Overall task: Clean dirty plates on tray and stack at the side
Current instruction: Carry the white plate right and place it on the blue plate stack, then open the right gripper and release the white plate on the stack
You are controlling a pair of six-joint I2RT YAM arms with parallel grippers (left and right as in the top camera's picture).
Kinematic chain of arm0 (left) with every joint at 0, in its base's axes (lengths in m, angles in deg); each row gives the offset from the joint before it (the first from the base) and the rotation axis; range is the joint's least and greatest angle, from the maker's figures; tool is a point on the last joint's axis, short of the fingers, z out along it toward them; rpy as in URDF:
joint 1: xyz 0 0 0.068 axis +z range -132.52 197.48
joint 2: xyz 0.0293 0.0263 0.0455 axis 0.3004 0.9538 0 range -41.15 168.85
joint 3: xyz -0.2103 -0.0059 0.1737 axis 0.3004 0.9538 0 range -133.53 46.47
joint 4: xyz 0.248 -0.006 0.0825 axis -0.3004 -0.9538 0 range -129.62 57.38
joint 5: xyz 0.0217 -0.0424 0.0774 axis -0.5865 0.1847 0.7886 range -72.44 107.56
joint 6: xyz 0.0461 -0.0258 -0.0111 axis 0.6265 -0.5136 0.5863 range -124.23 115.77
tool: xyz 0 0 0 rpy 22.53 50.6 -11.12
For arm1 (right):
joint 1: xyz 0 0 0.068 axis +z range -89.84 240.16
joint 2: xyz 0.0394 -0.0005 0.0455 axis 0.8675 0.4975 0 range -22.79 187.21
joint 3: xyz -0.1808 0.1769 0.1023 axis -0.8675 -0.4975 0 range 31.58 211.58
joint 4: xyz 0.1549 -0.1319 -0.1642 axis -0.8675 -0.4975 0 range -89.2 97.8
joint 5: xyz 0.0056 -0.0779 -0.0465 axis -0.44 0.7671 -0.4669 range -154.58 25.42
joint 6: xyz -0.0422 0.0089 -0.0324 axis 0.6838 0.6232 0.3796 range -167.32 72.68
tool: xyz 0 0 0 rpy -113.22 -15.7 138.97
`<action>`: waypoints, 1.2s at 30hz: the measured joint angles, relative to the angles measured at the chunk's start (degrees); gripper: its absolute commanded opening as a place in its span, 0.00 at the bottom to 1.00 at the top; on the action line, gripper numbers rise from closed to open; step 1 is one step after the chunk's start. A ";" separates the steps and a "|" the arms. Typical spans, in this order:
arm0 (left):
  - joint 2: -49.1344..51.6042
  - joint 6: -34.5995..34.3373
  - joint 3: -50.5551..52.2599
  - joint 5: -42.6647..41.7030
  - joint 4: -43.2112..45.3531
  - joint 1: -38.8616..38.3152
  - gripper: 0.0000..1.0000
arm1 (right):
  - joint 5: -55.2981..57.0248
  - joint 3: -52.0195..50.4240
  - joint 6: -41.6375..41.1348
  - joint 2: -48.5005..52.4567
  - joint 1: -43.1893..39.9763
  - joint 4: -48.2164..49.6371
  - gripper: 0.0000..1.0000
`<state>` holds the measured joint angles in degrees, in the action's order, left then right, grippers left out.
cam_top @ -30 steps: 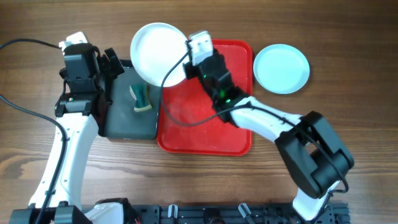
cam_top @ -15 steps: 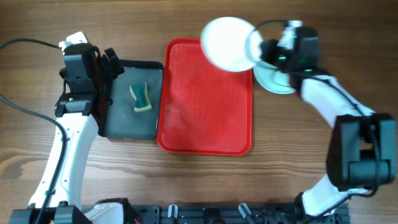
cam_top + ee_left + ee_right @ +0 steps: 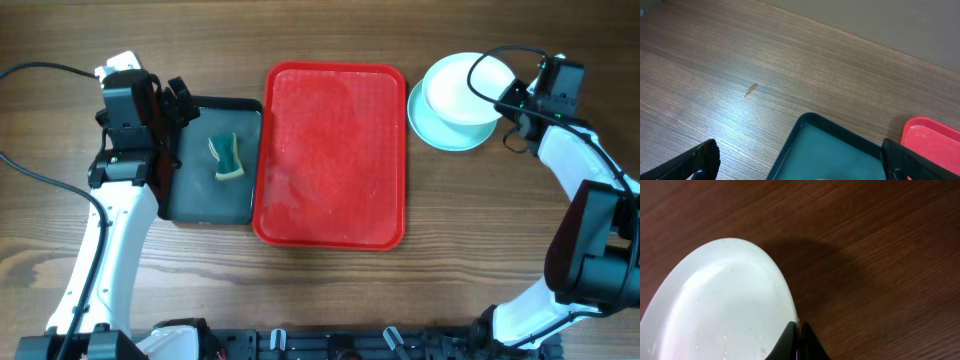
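The right hand (image 3: 797, 341) pinches the rim of the white plate (image 3: 458, 85) above the pale blue plate (image 3: 440, 137), beside the red tray (image 3: 335, 150). The left hand (image 3: 183, 103) gapes wide, empty.

The white plate (image 3: 462, 88) in my right jaws bore faint orange specks; beneath them, a pale blue plate (image 3: 445, 140); beyond, the bright red tray (image 3: 335, 150) on brown-grained tabletop (image 3: 330, 290).

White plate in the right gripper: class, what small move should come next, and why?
Probably lower the white plate gently until it rests flat on the pale blue plate. The right gripper is shut on its rim, the plate lies over the blue one beside the red tray, and its shadow on the wood suggests that the held edge is raised.
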<state>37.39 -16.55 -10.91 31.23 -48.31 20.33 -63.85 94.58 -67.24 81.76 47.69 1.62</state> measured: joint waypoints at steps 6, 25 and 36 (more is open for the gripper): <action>0.00 0.00 0.00 0.00 0.00 0.00 1.00 | 1.07 0.00 0.81 -0.02 0.00 -3.15 0.05; 0.00 0.00 0.00 0.00 0.00 0.00 1.00 | 0.17 0.04 5.97 0.46 3.78 -11.96 0.33; 0.00 0.00 0.00 0.00 0.00 0.00 1.00 | -11.87 5.44 12.59 0.48 3.78 -17.92 0.99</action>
<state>37.39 -16.55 -10.91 31.23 -48.31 20.33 -75.72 100.02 -54.65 82.24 51.48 -16.30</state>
